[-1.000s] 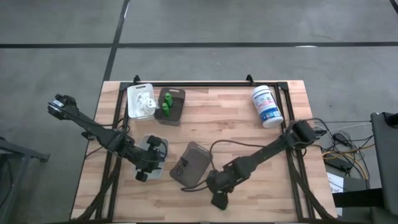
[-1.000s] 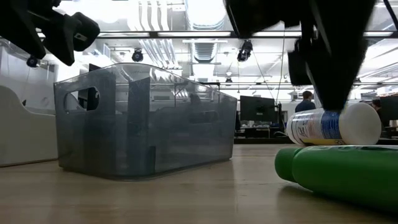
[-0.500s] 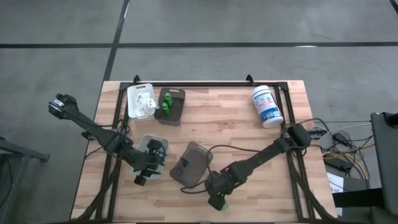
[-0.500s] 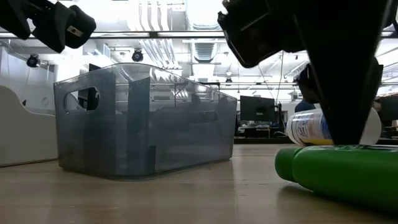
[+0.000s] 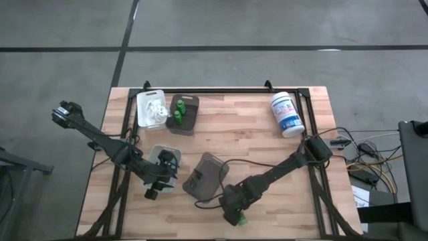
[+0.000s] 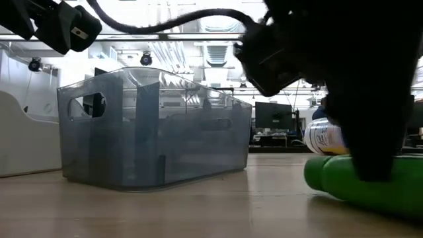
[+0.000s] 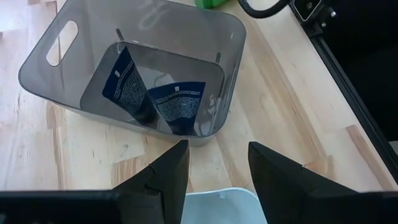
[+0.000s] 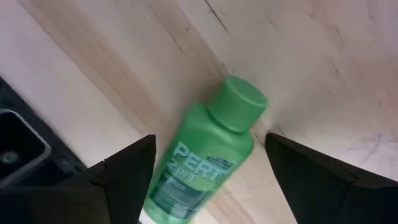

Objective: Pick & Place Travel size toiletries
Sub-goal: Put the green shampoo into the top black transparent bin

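The right hand (image 8: 208, 180) is hanging low at the tabletop's (image 5: 254, 127) six o'clock edge, fingers spread either side of a green bottle (image 8: 202, 165) lying flat on the wood — not pinching it. The left hand (image 7: 214, 180) is hovering, spread too, beside a grey tray (image 7: 155, 74) holding two dark blue tubes (image 7: 155, 96).
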Robot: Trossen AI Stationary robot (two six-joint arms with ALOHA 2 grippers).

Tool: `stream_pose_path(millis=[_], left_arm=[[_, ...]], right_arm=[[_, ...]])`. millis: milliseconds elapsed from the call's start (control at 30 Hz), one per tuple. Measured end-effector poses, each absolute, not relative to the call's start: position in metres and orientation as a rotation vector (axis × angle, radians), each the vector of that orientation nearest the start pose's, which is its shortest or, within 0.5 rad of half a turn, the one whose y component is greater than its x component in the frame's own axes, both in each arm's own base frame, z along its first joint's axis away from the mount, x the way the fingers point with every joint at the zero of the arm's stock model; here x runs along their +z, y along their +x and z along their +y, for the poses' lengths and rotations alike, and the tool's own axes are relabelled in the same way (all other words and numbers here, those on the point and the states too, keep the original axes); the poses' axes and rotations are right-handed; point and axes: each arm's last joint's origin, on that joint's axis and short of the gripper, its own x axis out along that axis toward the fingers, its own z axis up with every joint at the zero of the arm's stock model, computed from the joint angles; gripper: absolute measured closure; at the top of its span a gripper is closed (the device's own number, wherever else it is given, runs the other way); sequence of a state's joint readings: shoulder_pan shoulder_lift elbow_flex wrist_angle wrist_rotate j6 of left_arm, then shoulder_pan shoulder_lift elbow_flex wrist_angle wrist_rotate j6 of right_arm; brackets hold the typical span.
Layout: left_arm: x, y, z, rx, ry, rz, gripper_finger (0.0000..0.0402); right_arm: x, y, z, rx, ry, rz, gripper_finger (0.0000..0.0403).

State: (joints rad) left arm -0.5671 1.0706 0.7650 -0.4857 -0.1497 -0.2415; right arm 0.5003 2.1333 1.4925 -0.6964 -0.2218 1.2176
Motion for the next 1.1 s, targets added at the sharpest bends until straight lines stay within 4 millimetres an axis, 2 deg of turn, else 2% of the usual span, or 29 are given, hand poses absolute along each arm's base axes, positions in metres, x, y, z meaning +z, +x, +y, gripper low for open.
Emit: stream_pose_path(millis=[200,400,733,1100], left_arm=[[0.251,0.183,-0.111,-0.303,0.043,0.768,0.0232],[0.252,0.183,-0.112,-0.305,0.043,0.756,0.0232],[0.253,0.184,-0.112,-0.304,0.047,0.752,0.0232],[0.255,0.185,-0.113,-0.309,0.033,0.721,0.0232]], right_arm=[[0.142,0.344,0.195,-0.38,0.621,1.556,0.0121],[0.139,0.33,0.185,-0.41,0.457,1.648,0.0146],[0.136,0.325,0.182,-0.366,0.388,1.681,0.0189],[0.138,0.318,0.19,-0.371,0.323,1.657,0.0251]])
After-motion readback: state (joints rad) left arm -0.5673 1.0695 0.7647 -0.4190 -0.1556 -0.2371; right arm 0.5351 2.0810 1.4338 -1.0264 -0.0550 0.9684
